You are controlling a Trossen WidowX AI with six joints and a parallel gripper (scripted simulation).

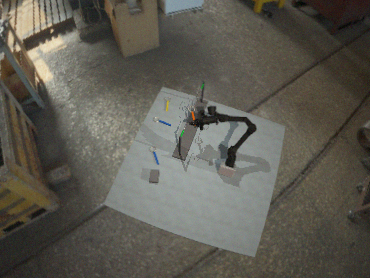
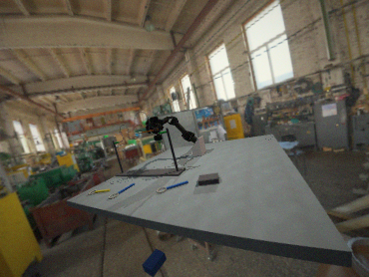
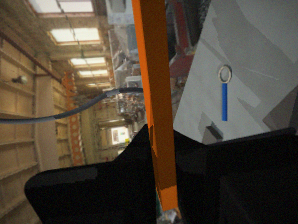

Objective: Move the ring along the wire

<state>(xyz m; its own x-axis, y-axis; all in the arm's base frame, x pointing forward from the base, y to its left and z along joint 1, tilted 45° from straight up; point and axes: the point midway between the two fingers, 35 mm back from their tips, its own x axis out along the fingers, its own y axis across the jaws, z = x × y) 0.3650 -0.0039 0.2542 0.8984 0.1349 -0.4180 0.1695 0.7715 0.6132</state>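
My gripper (image 1: 194, 121) (image 3: 152, 128) is shut on the orange handle (image 1: 193, 116) (image 3: 157, 95), which runs up through the wrist view. It is above the base between the posts, high over the table. The ring is too small to make out in the top and exterior views and is out of the wrist view. One post (image 1: 180, 148) (image 2: 173, 154) stands nearer the dark block; the other post (image 1: 202, 95) (image 2: 119, 160) stands at the far end. Green parts show near both tops. In the wrist view the wire (image 3: 75, 110) crosses at left and passes behind the handle; whether it touches cannot be told.
A pale table (image 1: 215, 210) (image 2: 259, 199) holds a yellow-handled ring (image 1: 167, 106) (image 2: 103, 190), one blue-handled ring (image 1: 164, 123) (image 2: 127, 189), another blue-handled ring (image 1: 156, 158) (image 2: 177, 185) and a dark block (image 1: 154, 176) (image 2: 208, 178). The posts rise from a long brown base (image 1: 186, 142).
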